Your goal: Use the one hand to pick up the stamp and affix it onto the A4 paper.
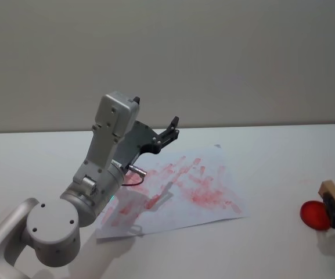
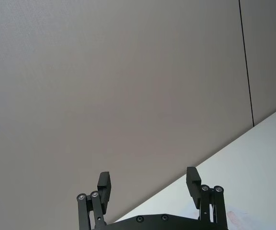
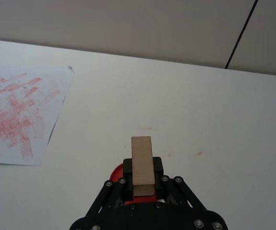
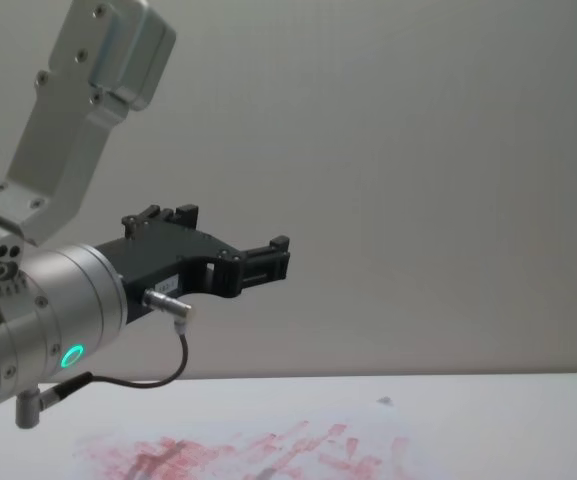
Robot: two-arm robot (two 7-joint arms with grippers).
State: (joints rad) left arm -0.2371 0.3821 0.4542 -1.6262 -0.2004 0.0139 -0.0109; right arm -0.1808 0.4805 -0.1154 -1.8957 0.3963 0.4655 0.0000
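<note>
Two grippers are showing over my white tabletop [image 1: 272, 244], grey wall behind. I am seeing the left gripper [image 2: 149, 184] hanging released above the A4 paper [image 1: 179, 186] at centre frame. The right gripper [image 3: 142, 179] at lower right is clenching the stamp [image 3: 142, 165] upright beside a red pad [image 1: 313, 215].

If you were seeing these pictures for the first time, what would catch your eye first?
First, the A4 paper, smeared with red ink, lying mid-table. Next, the big silver left arm raised above the paper's left part, its left gripper open and holding nothing. At the far right, the right gripper is shut on the stamp, just above a red ink pad.
</note>
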